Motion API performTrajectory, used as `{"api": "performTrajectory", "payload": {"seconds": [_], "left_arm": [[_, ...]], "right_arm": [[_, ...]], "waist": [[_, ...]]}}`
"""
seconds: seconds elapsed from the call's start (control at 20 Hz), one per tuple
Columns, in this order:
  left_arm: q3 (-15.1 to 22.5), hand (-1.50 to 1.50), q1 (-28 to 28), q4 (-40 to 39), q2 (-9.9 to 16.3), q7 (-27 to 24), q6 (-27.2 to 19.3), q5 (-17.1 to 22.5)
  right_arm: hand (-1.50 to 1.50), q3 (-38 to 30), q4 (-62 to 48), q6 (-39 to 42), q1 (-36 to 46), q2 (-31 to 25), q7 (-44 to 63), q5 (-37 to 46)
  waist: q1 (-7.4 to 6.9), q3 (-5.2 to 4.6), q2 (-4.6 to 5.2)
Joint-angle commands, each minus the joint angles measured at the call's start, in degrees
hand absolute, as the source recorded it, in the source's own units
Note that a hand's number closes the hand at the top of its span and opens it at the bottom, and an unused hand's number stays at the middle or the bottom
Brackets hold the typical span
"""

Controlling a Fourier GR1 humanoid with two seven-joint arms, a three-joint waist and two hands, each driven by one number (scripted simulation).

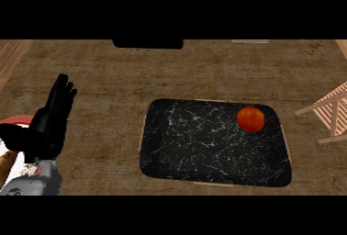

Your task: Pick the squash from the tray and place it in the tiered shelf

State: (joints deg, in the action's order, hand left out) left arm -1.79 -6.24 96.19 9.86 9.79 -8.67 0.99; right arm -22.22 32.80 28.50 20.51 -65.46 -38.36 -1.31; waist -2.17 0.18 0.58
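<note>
A black marbled tray (203, 147) lies in the middle of the wooden counter. An orange-red rounded squash (251, 119) rests in the tray's far right corner. Part of a light wooden tiered shelf (331, 111) shows at the right edge. My left hand (49, 121) rests at the left side, open with fingers straight and pointing up, well apart from the tray. My right hand does not show.
A red and white object (13, 120) sits at the left edge, partly behind my left hand. A dark object (148, 43) lies at the counter's far edge. A wooden strip (15, 55) runs along the upper left corner.
</note>
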Motion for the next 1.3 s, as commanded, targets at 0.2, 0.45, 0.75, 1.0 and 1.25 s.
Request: {"api": "performTrajectory", "payload": {"seconds": [0.2,0.45,0.75,1.0,1.25], "left_arm": [[1.5,0.00,1.0,0.1,-1.6,-0.6,-0.9,-1.8],[0.7,0.00,0.1,0.8,-0.7,-0.1,-0.2,-1.5],[0.0,0.00,-0.4,-1.0,-1.2,-1.2,0.5,-0.4],[0.8,0.00,-0.9,-1.4,-1.9,-1.4,0.1,-1.3],[-0.4,0.00,0.0,0.4,-0.3,-0.9,1.0,-0.9]], "right_arm": [[1.50,3.7,-8.1,-1.9,11.7,6.6,-4.3,3.8],[1.50,5.2,-13.0,-3.5,16.2,7.2,-6.5,6.8],[1.50,3.8,-18.8,-3.5,23.2,8.9,-0.2,5.8],[-1.50,5.9,-20.5,-0.9,23.0,10.8,-3.2,8.2],[-1.50,5.3,-21.4,0.9,26.0,11.0,-1.9,7.9]], "waist": [[-0.33,0.02,0.12],[-0.46,0.06,0.24],[-1.14,0.05,0.59],[-0.75,0.11,0.61],[-0.73,0.08,0.42]]}}
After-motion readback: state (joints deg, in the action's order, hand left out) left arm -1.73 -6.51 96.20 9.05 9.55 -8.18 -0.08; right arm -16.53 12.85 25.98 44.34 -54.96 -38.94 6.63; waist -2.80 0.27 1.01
